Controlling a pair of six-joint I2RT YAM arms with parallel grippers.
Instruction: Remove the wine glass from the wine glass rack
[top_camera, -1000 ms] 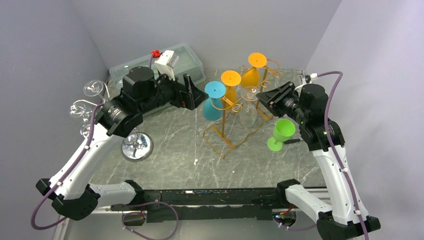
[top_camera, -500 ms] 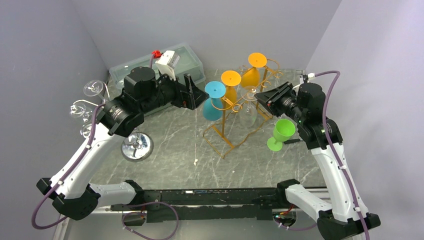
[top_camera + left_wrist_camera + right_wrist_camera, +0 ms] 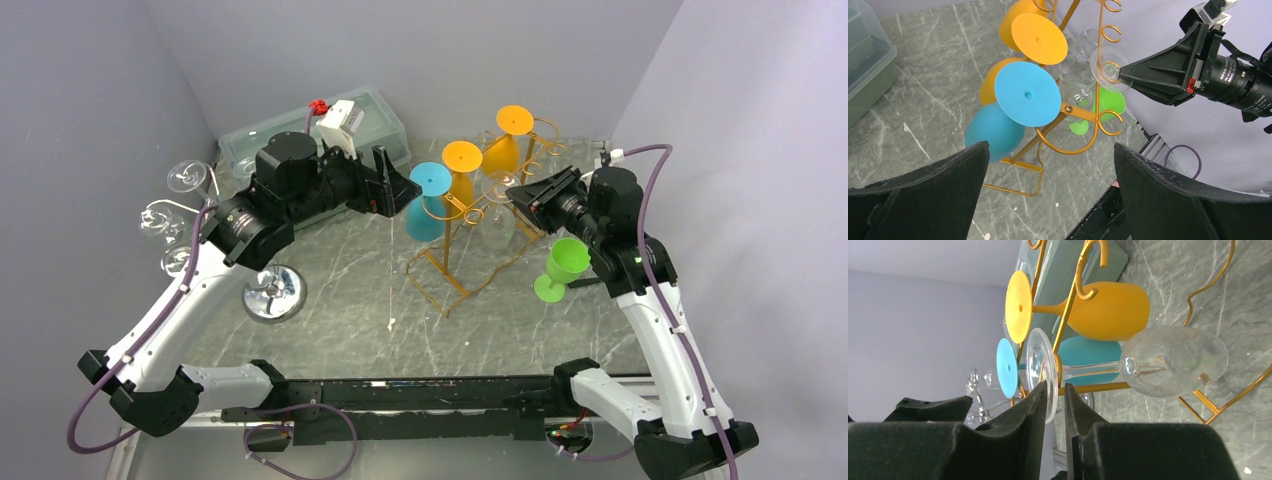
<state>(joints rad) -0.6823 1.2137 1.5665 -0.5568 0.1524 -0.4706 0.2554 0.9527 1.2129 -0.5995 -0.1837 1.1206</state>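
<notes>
Inside right gripper [image 3: 1056,387], wine glass [image 3: 1173,360] foot

The widest free stretch is the bare table [image 3: 350,290] on the near side of the wine glass rack [image 3: 446,262], between its wire base and the chrome stand [image 3: 270,293] on the left. The rack's left side is crowded: the blue glass [image 3: 425,215] hangs there, and the left gripper [image 3: 1050,150], jaws wide, hovers just beside it. Further back hang two orange glasses [image 3: 505,152], with a plastic box [image 3: 385,115] beyond (far-left corner). On the right, the green glass [image 3: 565,262] stands upright near the rack's base, under the right arm [image 3: 650,300]. The right gripper [image 3: 1055,387] straddles the foot of the clear wine glass [image 3: 1173,360]. There seems to be barely any gap there, though the clear rim is hard to read.
</notes>
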